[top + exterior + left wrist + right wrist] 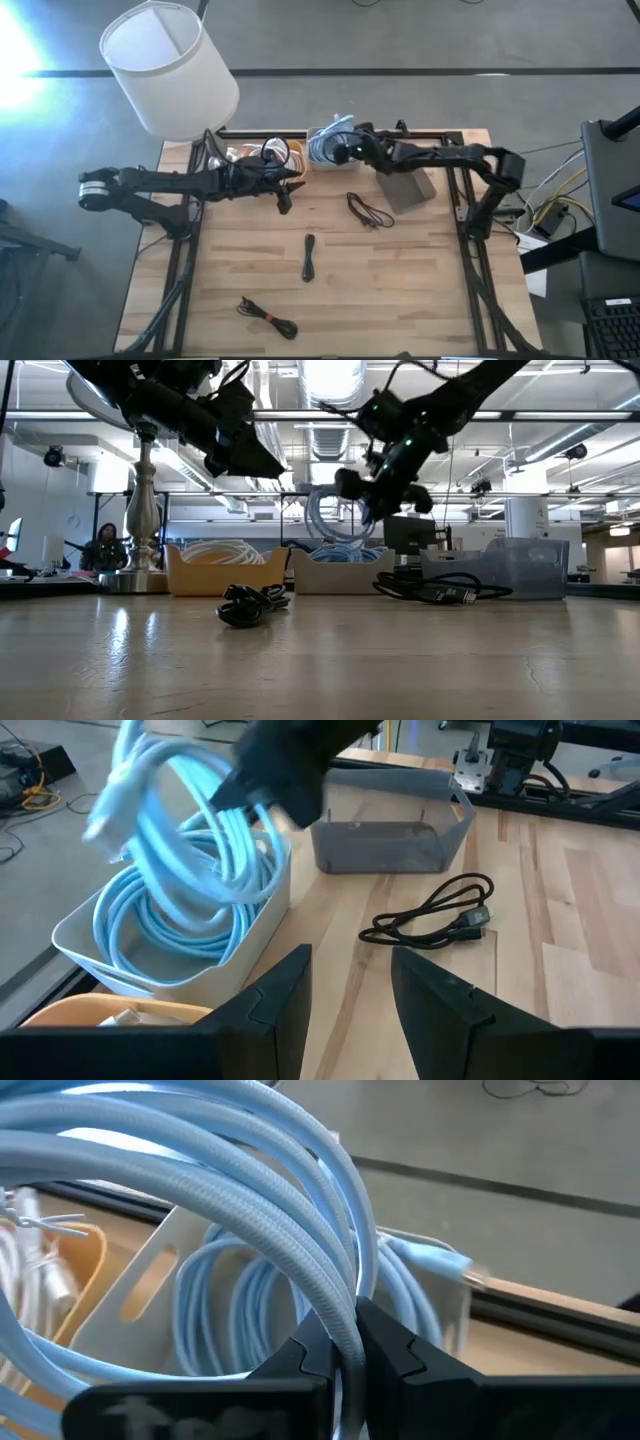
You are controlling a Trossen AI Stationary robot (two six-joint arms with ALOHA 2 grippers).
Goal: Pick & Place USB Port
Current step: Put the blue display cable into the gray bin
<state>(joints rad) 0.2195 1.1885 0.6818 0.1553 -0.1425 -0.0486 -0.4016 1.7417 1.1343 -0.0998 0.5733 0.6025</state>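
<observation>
Bench (400, 290): pale wood planks, visible grain, black frame edges. Lampshade (168, 68), upper left of the high view: white. Coiled cable (250, 1210): light blue, fine woven texture. Bin (175, 982) holding more light-blue coils: white. Neighbouring bin (222, 572), left of centre in the low view: yellow-orange, with white cable inside. Tray (385, 845): translucent grey. Loose cables (368, 212) on the bench: black. Both arms and jaws: dark, near black. Floor: grey with a dark stripe.
</observation>
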